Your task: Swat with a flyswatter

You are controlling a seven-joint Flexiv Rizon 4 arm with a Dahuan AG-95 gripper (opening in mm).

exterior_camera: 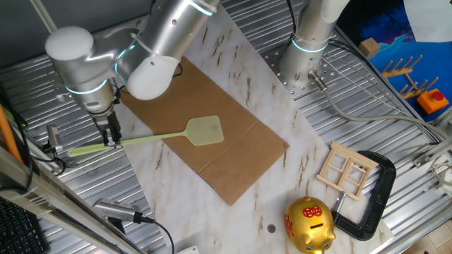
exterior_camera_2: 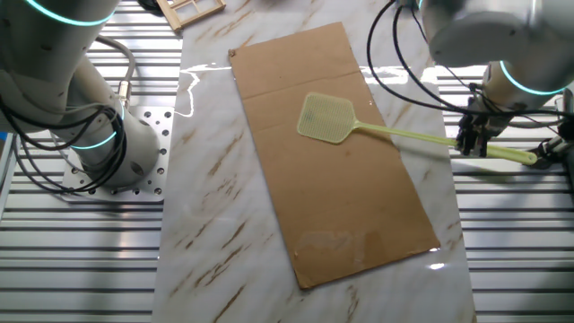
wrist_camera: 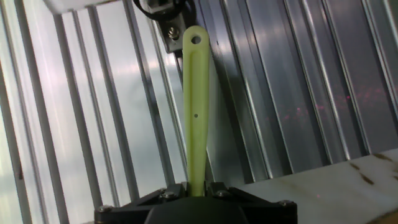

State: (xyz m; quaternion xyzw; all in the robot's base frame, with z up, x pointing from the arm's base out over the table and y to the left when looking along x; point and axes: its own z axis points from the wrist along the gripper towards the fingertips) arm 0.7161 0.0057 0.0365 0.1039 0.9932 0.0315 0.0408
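In one fixed view the gripper was clamped on the handle of the flyswatter, whose long axis ran from there to its mesh head over the brown cardboard sheet on the counter; a golden piggy bank stood well apart. The other fixed view showed the head just above the cardboard with nothing in the way. In the hand view the handle end jutted past the closed gripper.

Glossy pale-green plastic flyswatter, mesh head resting on matt brown cardboard. Under the cardboard, a polished white marble-look slab; beside it, shiny ribbed metal table.
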